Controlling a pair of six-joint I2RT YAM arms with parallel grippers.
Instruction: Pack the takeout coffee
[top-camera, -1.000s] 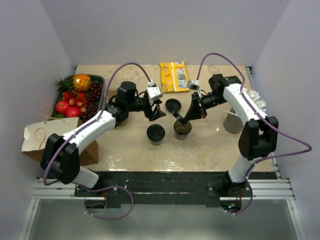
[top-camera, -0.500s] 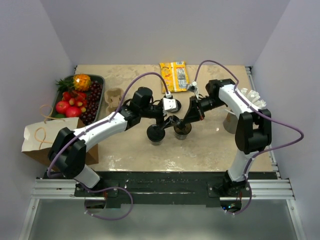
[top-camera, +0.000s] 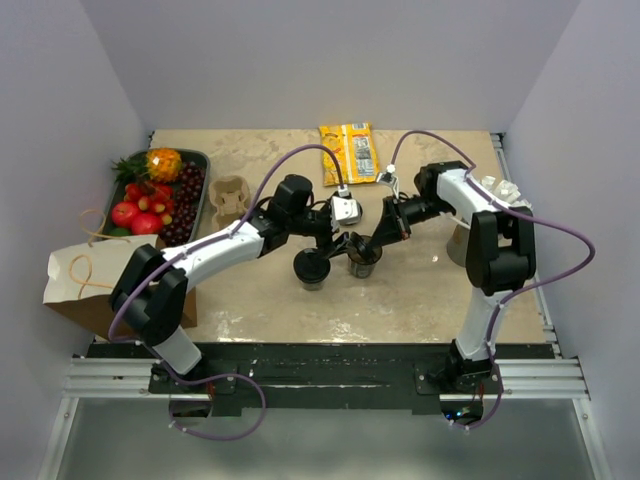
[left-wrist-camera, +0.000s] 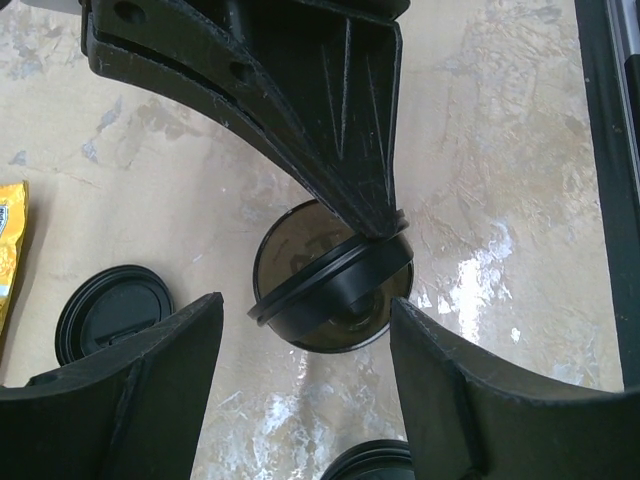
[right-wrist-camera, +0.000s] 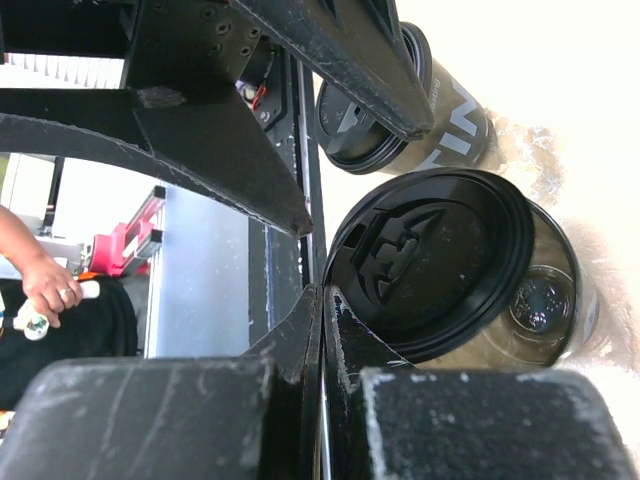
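An open clear coffee cup (top-camera: 363, 262) stands mid-table, with a black lid (left-wrist-camera: 335, 285) held tilted above it. My right gripper (right-wrist-camera: 322, 295) is shut on that lid's edge (right-wrist-camera: 430, 260), and its fingers (left-wrist-camera: 330, 120) come in from above in the left wrist view. My left gripper (left-wrist-camera: 305, 305) is open. It hangs just above the cup (left-wrist-camera: 320, 335), its fingers pointing at the lid. A second cup with its lid on (top-camera: 312, 268) stands just left of the open one. A spare lid (left-wrist-camera: 112, 312) lies flat on the table.
A cardboard cup carrier (top-camera: 230, 197) sits at the back left beside a fruit tray (top-camera: 195, 160). A brown paper bag (top-camera: 85, 275) lies at the left edge. A yellow snack packet (top-camera: 348, 152) lies at the back. A grey cup (top-camera: 464, 245) stands at the right.
My left gripper has moved right and now sits over the open cup. My right gripper has brought the lid down towards the cup's rim.
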